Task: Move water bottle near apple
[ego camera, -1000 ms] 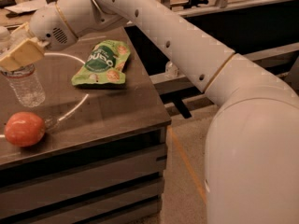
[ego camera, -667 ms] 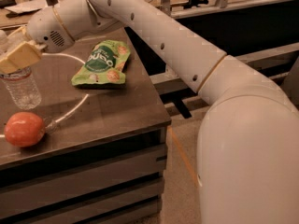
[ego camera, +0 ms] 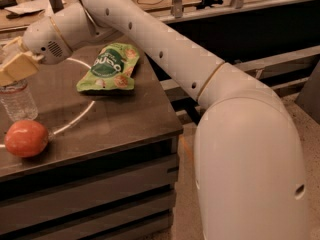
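A clear ribbed plastic water bottle [ego camera: 18,101] stands upright at the far left of the dark, wood-grained worktop [ego camera: 127,116], close to the left border of the camera view. The gripper [ego camera: 15,59] is at the bottle's top, and its tan jaws are clasped on the neck, hiding the cap behind the nearer pad. The water bottle's base appears to rest on the worktop, though the contact is hard to make out. Just in front of the bottle, towards the worktop's near edge, lies a round, smooth orange-red apple [ego camera: 26,138]; the two are close together, with only a narrow strip of surface between them. A thin white cord [ego camera: 75,119] curves across the surface and passes behind the apple. Further right and back, well apart from both, a flat green snack bag [ego camera: 109,69] lies face up. The bulky white robot arm [ego camera: 165,49] reaches in from the lower right, passes above the bag and bends down to the gripper. Below the worktop are dark horizontal drawer fronts [ego camera: 90,186].
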